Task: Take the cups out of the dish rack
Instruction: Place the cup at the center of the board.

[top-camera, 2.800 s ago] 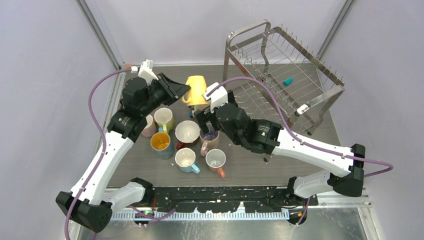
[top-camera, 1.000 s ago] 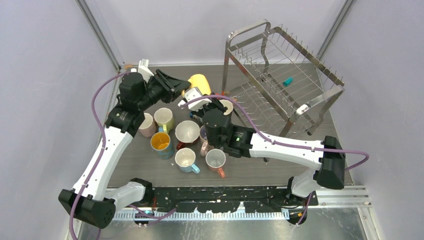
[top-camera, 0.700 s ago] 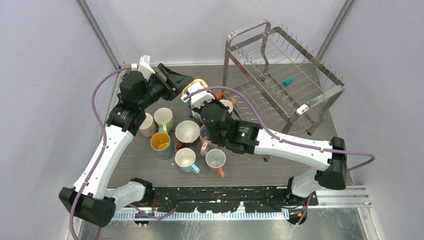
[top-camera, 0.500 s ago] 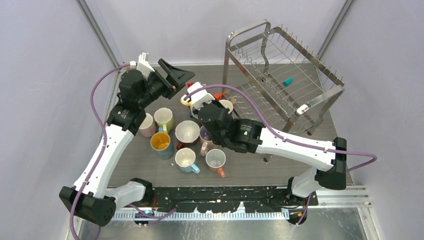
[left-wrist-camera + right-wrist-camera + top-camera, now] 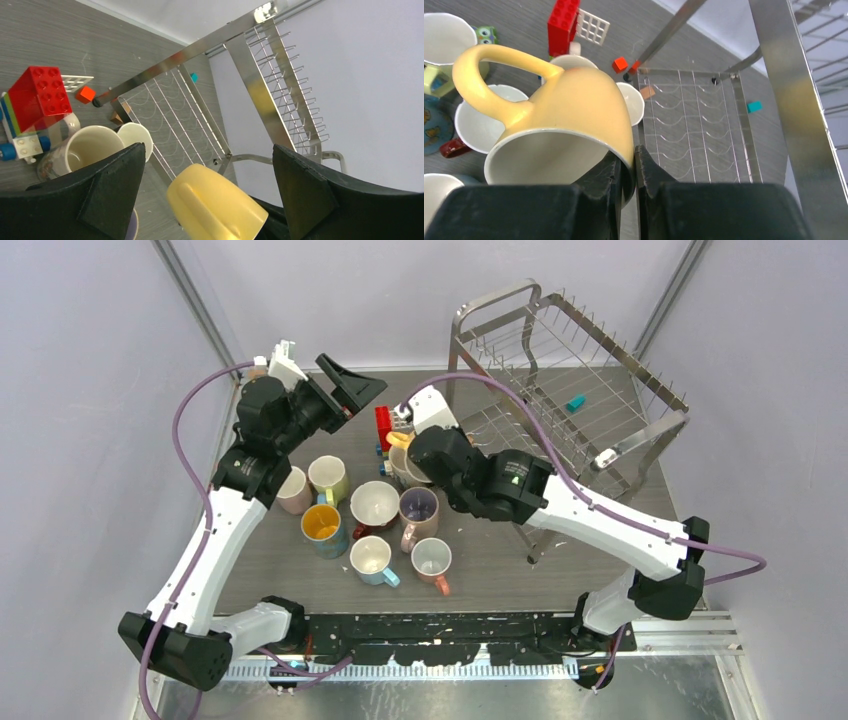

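Note:
A pale yellow cup (image 5: 569,115) hangs tilted in the air, and my right gripper (image 5: 634,160) is shut on its rim, one finger inside and one outside. The same cup (image 5: 215,205) shows in the left wrist view between the wide-apart fingers of my left gripper (image 5: 208,149), which is open and touches nothing. From above, the left gripper (image 5: 350,398) sits at the back left, a little way from the right wrist. The silver wire dish rack (image 5: 570,390) stands at the back right. Several cups (image 5: 375,505) stand grouped on the table in front of the left arm.
A red toy block (image 5: 383,425) and smaller blocks lie between the two grippers, beside a beige cup (image 5: 87,147). A small teal piece (image 5: 575,402) rests on the table beyond the rack. Grey walls close the back and both sides.
The left gripper has opened, let go of the yellow cup and risen slightly. The right gripper, shut on the cup's rim, has carried it slightly right and toward the back.

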`<act>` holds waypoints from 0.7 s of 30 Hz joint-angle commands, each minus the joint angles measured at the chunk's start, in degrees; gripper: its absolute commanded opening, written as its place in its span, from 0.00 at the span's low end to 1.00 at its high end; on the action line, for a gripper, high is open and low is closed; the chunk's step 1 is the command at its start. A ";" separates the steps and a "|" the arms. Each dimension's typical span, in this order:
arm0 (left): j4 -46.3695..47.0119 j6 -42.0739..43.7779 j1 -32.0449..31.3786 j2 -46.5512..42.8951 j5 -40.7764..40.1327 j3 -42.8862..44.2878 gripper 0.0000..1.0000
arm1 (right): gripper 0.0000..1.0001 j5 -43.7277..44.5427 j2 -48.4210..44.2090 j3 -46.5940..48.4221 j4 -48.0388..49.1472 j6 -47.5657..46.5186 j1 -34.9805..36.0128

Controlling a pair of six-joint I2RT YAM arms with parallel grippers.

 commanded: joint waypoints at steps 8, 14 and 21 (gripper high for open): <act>-1.49 6.09 -0.09 -0.51 -2.50 2.92 1.00 | 0.01 -12.67 -1.34 5.01 -20.31 18.00 -6.25; -1.60 6.80 -0.09 -1.22 -2.42 2.13 1.00 | 0.01 -16.73 -2.65 0.47 -22.99 21.57 -7.87; -1.14 6.86 -0.11 -1.36 -1.98 1.22 1.00 | 0.01 -19.22 -3.40 -4.13 -24.69 24.13 -8.31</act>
